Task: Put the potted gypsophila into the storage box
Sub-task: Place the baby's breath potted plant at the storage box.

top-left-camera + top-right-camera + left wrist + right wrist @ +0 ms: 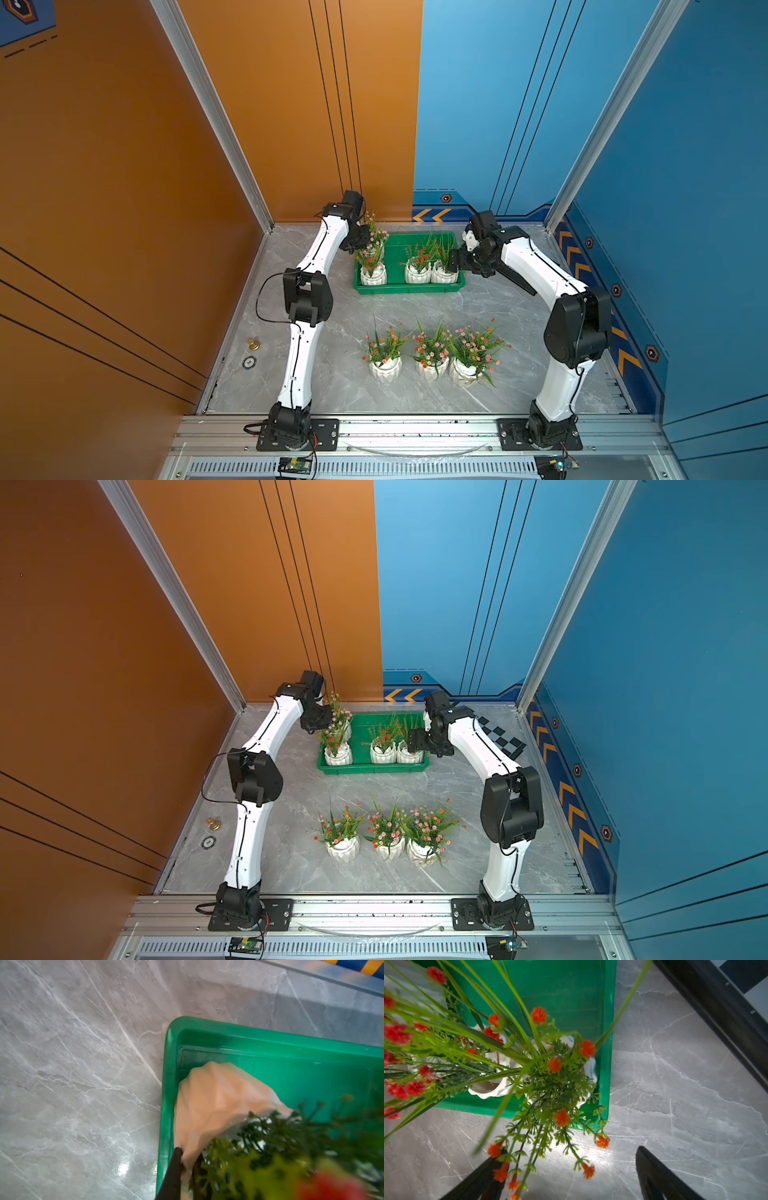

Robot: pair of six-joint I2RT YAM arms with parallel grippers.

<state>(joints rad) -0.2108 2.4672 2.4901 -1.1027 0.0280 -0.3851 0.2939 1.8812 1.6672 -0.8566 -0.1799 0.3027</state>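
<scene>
The green storage box [409, 287] [374, 768] lies at the back of the table. In both top views it holds three standing potted gypsophila [373, 274] [417, 272] [444, 272]. My left gripper [188, 1164] is shut on the rim of a further white pot [218, 1101], which tilts over the box's far left corner [172, 1028]. My right gripper [571, 1150] hangs open and empty above the box's near right corner, with orange flower sprigs [561, 1118] of the pot [591, 1066] below drooping between its fingers. Three more pots [385, 368] [432, 368] [465, 372] stand in a row on the table.
A black-and-grey chequered board [498, 737] lies right of the box, under my right arm. Small brass weights [253, 343] and a round disc [249, 362] sit at the table's left edge. Walls close in the back and both sides.
</scene>
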